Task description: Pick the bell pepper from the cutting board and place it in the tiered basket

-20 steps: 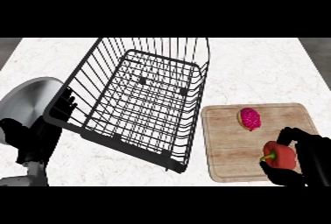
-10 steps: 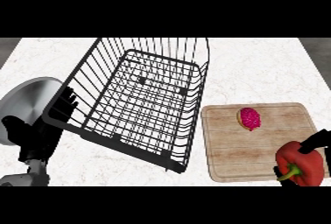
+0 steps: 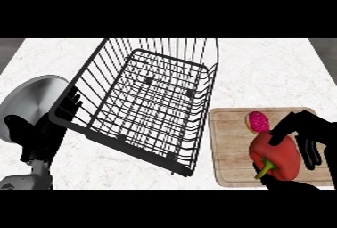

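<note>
The glossy red bell pepper (image 3: 276, 155) with its green stem sits in the black right hand (image 3: 308, 139), whose fingers and thumb curl round it from the right side and from above; the pepper hangs over the pale wooden cutting board (image 3: 230, 147), above its right half, stem pointing down and to the left. Near the board's top edge lies a small round pink-and-tan item (image 3: 257, 121), just above the pepper; the black wire tiered basket (image 3: 145, 107) fills the middle of the white marbled bench (image 3: 263, 67), its lower right corner just beside the board's left edge. At the far left, the black left hand (image 3: 31, 136) shows with fingers upright and relaxed, holding nothing, beside a round silver metal bowl (image 3: 30, 104).
</note>
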You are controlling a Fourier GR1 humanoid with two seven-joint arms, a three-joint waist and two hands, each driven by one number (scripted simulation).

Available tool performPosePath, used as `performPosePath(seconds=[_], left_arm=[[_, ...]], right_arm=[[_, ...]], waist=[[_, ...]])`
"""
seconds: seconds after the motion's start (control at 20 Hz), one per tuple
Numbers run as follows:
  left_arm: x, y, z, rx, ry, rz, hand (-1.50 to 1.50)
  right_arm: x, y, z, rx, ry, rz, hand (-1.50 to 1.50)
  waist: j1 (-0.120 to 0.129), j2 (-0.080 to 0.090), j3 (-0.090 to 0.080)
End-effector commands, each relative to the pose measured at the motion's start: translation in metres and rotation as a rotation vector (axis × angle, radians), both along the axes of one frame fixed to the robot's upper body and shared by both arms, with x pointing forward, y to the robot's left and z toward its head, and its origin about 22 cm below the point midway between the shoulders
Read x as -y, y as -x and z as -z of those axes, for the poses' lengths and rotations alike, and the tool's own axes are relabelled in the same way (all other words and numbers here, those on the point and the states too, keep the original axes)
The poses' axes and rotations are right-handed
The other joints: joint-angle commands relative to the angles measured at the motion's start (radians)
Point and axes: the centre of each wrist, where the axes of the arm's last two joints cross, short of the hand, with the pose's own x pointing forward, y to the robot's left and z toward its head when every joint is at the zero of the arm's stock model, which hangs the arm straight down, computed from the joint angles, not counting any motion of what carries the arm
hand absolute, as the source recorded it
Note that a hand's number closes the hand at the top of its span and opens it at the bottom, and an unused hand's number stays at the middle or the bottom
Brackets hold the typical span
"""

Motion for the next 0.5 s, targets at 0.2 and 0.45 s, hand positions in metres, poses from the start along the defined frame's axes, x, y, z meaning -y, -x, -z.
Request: performPosePath(seconds=[0.2,0.45], left_arm=[[0.007,-0.002,0.004,-0.013,-0.008,0.015,0.00],[-0.011,-0.003,0.005,0.008,-0.008,0.007,0.00]], right_arm=[[-0.088,-0.005,-0.052,0.050,-0.008,-0.057,1.50],[-0.142,-0.021,-0.060,0.005,-0.021,-0.043,1.50]], waist=[[0.009,0.000,0.000],[0.005,0.001,0.001]])
